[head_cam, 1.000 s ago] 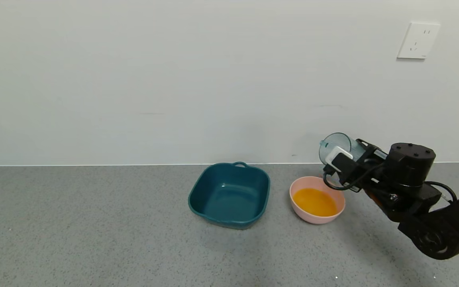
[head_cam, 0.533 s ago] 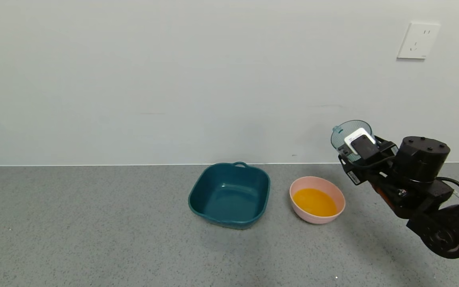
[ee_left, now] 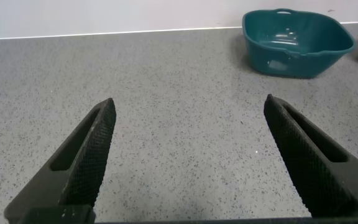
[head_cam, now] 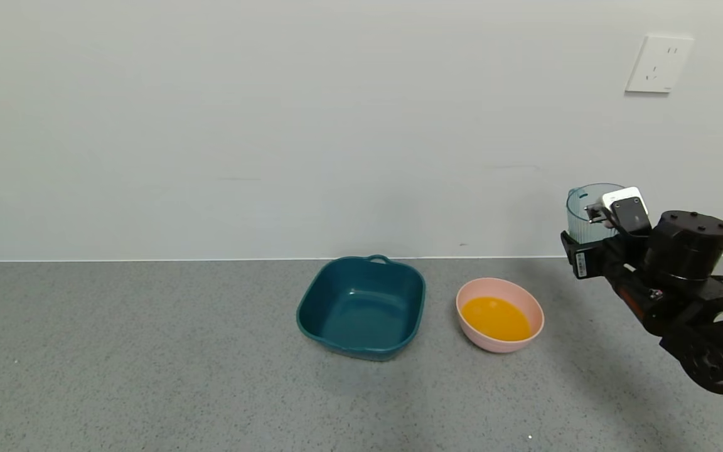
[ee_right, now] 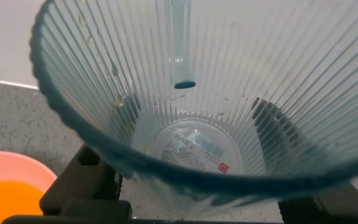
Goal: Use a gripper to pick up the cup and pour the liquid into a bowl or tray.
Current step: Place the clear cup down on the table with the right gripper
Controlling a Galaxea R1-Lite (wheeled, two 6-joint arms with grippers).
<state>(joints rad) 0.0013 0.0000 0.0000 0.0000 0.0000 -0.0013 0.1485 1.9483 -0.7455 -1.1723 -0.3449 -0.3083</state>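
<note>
Head view: right gripper (head_cam: 594, 235) holds cup (head_cam: 587, 213) upright.

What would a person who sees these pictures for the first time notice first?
Probably the orange liquid in the pink bowl, bright against the grey counter. To its right, the right gripper holds an empty ribbed cup upright above the counter. A dark teal tray sits just left of the bowl.

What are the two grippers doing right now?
Left gripper: open, holding nothing, above the counter.
Right gripper: closed on the empty cup, upright, to the right of the pink bowl.
</note>
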